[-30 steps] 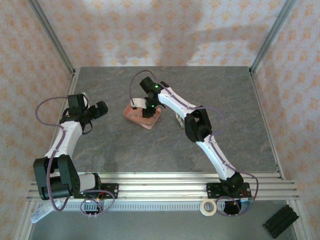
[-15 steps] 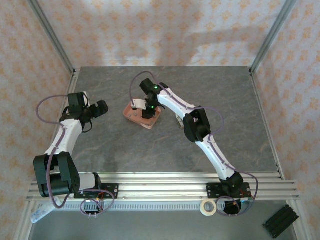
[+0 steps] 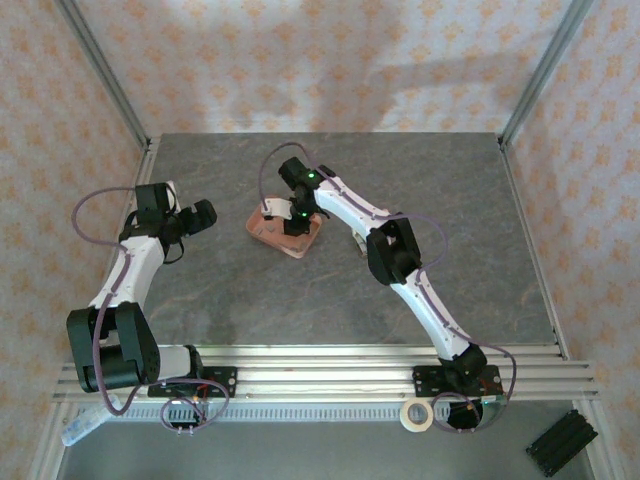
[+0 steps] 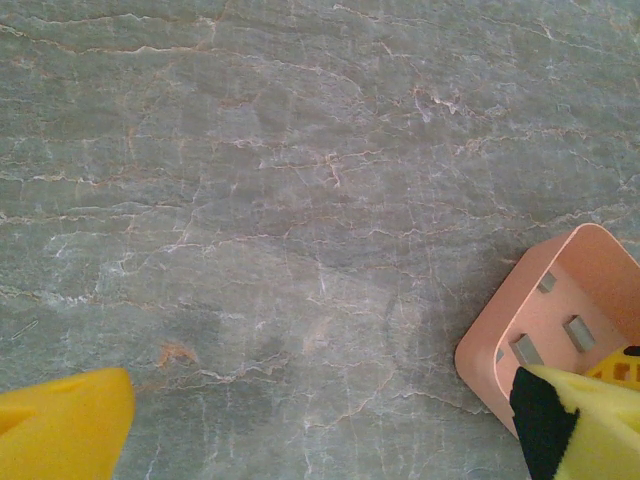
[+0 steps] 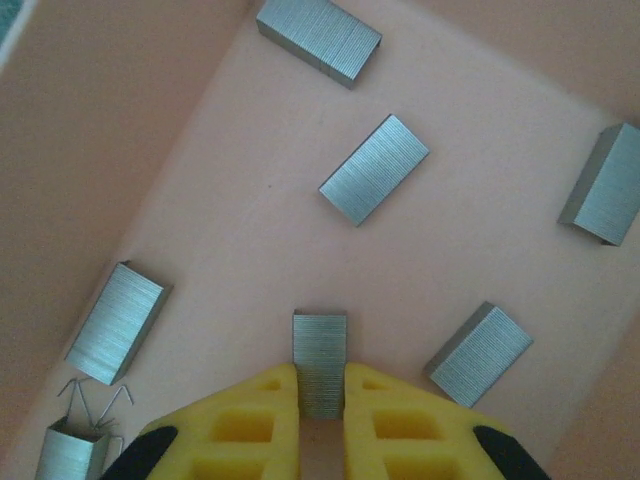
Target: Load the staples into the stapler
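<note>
Top external: we see the right gripper (image 3: 294, 222) down in the pink tray (image 3: 262, 233) mid-table, with the left gripper (image 3: 203, 215) well apart to its left | Left wrist: left fingers (image 4: 60, 425) spread wide over the table (image 4: 300, 200), gripping nothing | Right wrist: right fingers (image 5: 250, 425) clamp one staple strip (image 5: 320, 350); other staples (image 5: 373, 168) lie loose on the tray floor.

Dull-grey staples (image 5: 373, 168), salmon-pink tray (image 5: 130, 130), grey white-veined table (image 4: 250, 200), orange-flowered walls (image 3: 300, 60)

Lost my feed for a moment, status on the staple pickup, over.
Left claw open, over the table beside the tray. Right claw shut on one staple strip inside the pink tray. Other strips lie apart, none blocking.
</note>
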`<state>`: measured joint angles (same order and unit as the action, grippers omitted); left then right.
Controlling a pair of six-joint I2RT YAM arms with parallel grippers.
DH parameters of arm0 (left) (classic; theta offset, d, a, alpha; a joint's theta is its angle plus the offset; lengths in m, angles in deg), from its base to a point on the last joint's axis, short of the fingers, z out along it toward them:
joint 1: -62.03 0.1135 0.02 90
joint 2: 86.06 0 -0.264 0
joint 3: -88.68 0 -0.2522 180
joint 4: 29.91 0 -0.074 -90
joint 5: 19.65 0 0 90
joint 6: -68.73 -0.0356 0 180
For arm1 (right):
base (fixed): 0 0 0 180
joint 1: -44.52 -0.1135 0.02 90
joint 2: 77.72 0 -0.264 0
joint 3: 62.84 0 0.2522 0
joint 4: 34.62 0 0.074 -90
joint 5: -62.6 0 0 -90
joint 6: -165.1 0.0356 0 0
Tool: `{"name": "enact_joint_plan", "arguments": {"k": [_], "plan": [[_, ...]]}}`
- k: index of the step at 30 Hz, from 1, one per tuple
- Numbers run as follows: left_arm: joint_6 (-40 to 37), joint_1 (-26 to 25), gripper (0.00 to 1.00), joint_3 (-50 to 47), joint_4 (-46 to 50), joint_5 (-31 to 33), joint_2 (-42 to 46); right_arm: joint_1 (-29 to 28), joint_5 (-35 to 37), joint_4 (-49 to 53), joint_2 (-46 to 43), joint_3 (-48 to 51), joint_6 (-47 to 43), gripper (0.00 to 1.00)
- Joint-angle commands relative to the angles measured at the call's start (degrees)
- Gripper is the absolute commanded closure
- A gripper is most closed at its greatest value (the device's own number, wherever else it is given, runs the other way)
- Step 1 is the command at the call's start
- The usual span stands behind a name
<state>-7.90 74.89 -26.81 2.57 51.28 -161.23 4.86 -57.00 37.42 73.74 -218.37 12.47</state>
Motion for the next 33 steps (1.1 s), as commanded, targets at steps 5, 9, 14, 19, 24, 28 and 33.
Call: {"name": "enact_joint_plan", "arguments": {"k": [5,9,14,19,24,28,33], "plan": [[-0.9,0.5,0.03,0.1,0.5,0.4,1.4,-1.7,4.2,-1.6,0.7,-1.2,-1.8,0.90],[-0.6,0.5,0.03,-0.1,0.0,0.4,2.5,-2.2,5.7,-3.9,-0.6,-1.2,-1.1,0.91],[-0.3,0.5,0.05,-0.4,0.0,0.3,4.5,-2.6,7.5,-6.7,-3.2,0.1,-0.2,0.91],[0.5,0.2,0.07,-0.2,1.5,1.8,6.9,-2.6,8.5,-11.5,-8.3,5.6,2.8,0.90],[-0.1,-3.4,0.07,-1.3,2.3,5.1,9.8,-2.3,7.2,-15.4,-14.5,12.6,5.7,0.90],[0.1,-6.6,0.08,-2.2,2.4,8.2,12.2,-2.0,7.3,-19.5,-20.4,20.1,9.6,0.90],[0.5,-9.0,0.08,-3.4,1.2,9.4,14.4,-1.8,8.9,-27.6,-31.6,35.4,17.4,0.90]]}}
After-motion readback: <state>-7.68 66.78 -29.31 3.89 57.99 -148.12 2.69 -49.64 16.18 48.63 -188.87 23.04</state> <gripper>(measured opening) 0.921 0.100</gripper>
